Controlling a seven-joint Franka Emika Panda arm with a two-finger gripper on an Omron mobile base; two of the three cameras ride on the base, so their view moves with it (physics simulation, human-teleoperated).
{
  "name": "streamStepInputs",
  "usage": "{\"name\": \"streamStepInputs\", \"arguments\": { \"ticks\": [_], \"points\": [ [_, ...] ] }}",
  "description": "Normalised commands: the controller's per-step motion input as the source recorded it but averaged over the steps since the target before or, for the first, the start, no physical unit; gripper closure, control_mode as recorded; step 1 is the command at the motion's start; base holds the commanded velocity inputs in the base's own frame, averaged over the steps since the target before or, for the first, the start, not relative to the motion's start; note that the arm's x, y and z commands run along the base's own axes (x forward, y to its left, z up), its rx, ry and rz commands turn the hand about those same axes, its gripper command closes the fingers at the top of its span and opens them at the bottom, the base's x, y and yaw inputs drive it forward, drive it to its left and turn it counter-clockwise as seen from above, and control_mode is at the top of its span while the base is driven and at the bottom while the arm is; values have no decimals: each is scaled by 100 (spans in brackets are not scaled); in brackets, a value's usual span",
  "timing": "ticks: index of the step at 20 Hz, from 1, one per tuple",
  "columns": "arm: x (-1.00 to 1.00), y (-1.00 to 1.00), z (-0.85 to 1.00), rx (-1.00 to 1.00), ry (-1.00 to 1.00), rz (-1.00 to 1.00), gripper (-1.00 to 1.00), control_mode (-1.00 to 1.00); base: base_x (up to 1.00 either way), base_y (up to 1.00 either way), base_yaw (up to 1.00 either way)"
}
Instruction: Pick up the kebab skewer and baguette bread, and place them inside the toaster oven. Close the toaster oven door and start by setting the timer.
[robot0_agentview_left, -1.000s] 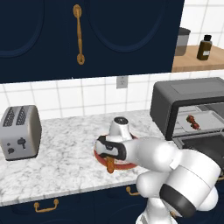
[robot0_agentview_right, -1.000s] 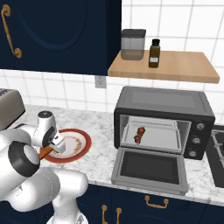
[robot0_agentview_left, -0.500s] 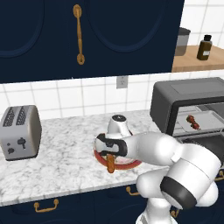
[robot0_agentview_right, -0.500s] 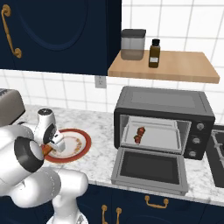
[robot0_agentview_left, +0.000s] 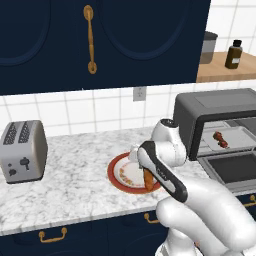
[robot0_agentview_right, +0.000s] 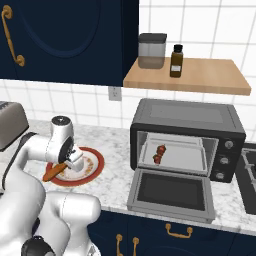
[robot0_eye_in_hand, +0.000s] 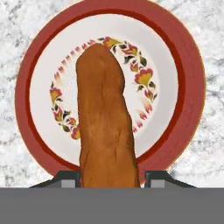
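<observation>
Between the two finger tips (robot0_eye_in_hand: 70, 180), at the bottom of the hand view: baguette bread (robot0_eye_in_hand: 106, 122), clamped on both sides near one end, running straight away from the hand. Gripper (robot0_eye_in_hand: 111, 179) closed on it. Directly beneath the hand: red-rimmed plate (robot0_eye_in_hand: 192, 87) with a floral ring, resting on the marble counter (robot0_eye_in_hand: 210, 35). Whether the bread touches the plate or hangs just above it: cannot tell.

In the right base view, gripper (robot0_agentview_right: 67, 161) over the plate (robot0_agentview_right: 95, 167), bread (robot0_agentview_right: 52, 172) tilted, its free end poking out past the plate's rim on the side away from the oven. In the left base view, bread (robot0_agentview_left: 148, 180) visible just under the wrist.

Well to the hand's right along the counter: toaster oven (robot0_agentview_right: 187, 125), toaster oven door (robot0_agentview_right: 171, 194) dropped flat and open. Kebab skewer (robot0_agentview_right: 159, 153) lying on the tray inside the oven, well apart from the hand. On the other side of the hand: silver two-slot toaster (robot0_agentview_left: 22, 150).
</observation>
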Motion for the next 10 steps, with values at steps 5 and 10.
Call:
{"name": "streamStepInputs", "arguments": {
  "ticks": [5,10],
  "points": [
    [-53,-85,100,12,-1,-34,100,-100,0,0,0],
    [-34,-67,100,12,-1,-43,100,-100,0,0,0]
  ]
}}
